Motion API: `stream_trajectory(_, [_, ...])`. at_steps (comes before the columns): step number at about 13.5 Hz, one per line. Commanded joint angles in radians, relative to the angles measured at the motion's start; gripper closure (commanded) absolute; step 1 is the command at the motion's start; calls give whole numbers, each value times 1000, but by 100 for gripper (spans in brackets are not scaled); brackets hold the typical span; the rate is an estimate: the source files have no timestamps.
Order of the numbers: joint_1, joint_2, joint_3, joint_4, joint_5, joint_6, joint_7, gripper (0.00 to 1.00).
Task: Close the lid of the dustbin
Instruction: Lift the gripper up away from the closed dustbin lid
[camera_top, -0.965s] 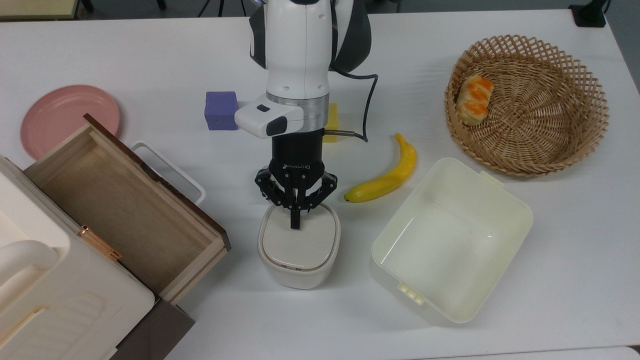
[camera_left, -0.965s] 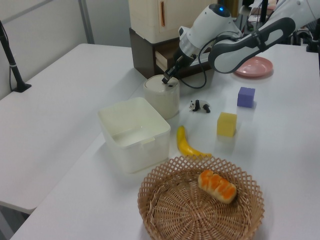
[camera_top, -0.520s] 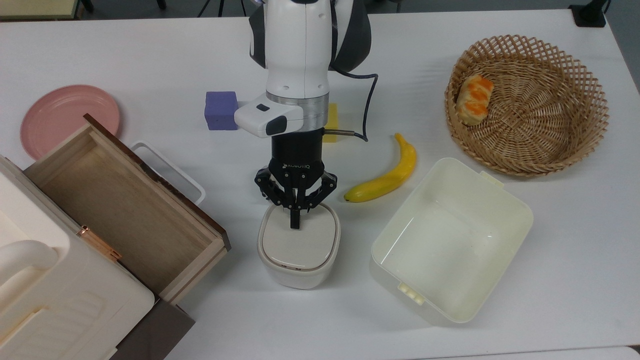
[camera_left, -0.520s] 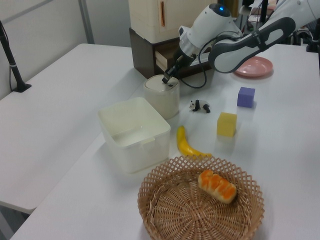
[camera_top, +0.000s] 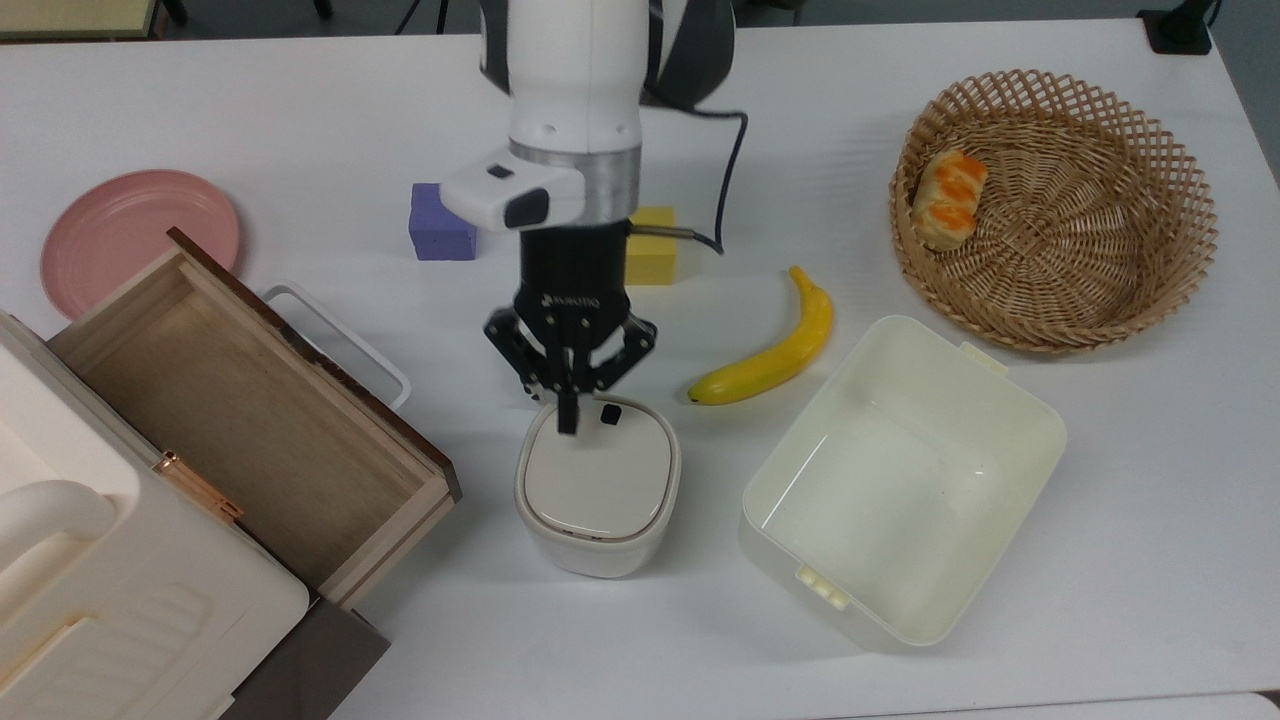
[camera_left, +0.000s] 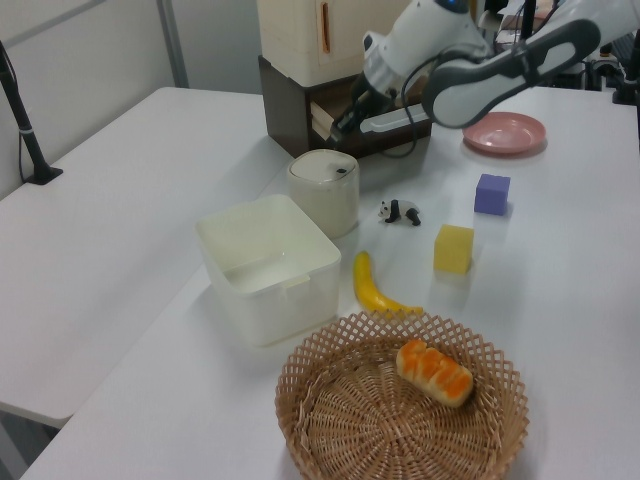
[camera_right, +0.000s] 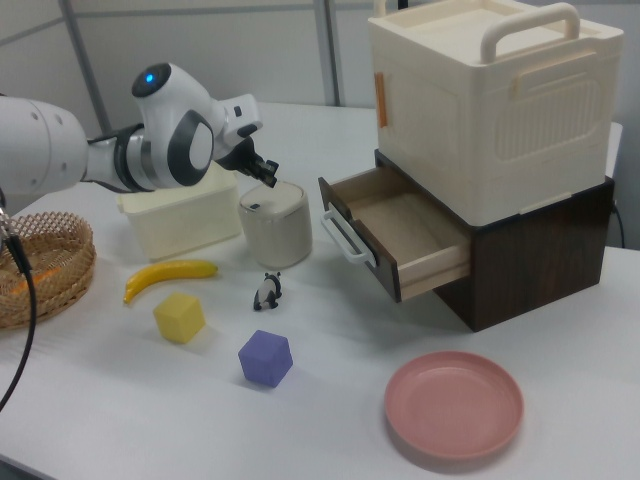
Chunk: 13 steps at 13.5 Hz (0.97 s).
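Observation:
The dustbin (camera_top: 597, 540) is a small white rounded-square bin standing in the middle of the table. Its beige lid (camera_top: 598, 478) lies flat on top, with the small dark button (camera_top: 610, 411) showing at the far edge. My gripper (camera_top: 568, 420) hangs just above the lid's far edge, beside the button, shut with nothing between its fingers. In the left view the gripper (camera_left: 337, 134) is clearly lifted off the dustbin (camera_left: 323, 195). In the right view the gripper (camera_right: 271, 182) is just above the lid (camera_right: 270, 199).
A banana (camera_top: 775, 355) and an open cream tub (camera_top: 900, 480) lie at the top view's right of the bin. An open wooden drawer (camera_top: 240, 400) juts out at its left. Yellow cube (camera_top: 652, 260), purple cube (camera_top: 438, 235), pink plate (camera_top: 135, 235), wicker basket (camera_top: 1100, 230), toy panda (camera_left: 400, 211).
The gripper has risen off the lid and shifted slightly toward the top view's upper left, uncovering the dark button. The lid stays flat and the bin has not moved.

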Motion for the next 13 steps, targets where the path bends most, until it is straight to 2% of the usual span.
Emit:
stream_trajectory(1, [-5, -136, -3, -61, -2, -221, 8, 89])
stream_trajectory(4, [-7, -212, 3, -74, 3, -424, -16, 80])
stream_trajectory(6, [-11, -274, 14, -98, 44, -548, -82, 61])
stream_trajectory(8, [-20, -324, 18, -106, 95, -643, -129, 32])
stream_trajectory(9, [-22, -342, 23, -106, 115, -700, -142, 4])
stream_trajectory(10, [-23, -356, 31, -104, 119, -755, -147, 0])
stream_trajectory(13, [-48, -391, 71, -101, 119, -898, -150, 0])
